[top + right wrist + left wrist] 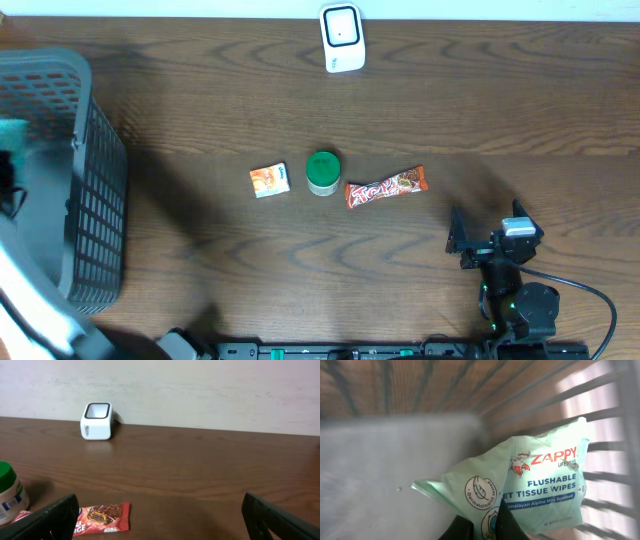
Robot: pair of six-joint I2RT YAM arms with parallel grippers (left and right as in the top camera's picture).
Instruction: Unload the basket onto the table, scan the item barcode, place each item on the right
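The item, a pale green pack of flushable wipes [540,485], is being lifted out of the grey basket [612,415]. My left gripper [487,519] is rising out of that basket, shut on the pack's near edge, with a black finger on either side of the wrapper. From overhead only a green patch of the wipes pack [12,131] shows over the basket [95,160], and the left gripper itself is mostly past the left edge of the view. The white barcode scanner [342,38] [96,421] stands at the table's far edge. My right gripper [487,226] [160,510] rests open and holds nothing, near the front right.
Mid-table lie a small orange box [269,180], a green-lidded jar [323,172] [7,492] and a red candy bar [386,187] [102,516]. The basket fills the left end of the table. A pale wall rises behind the scanner.
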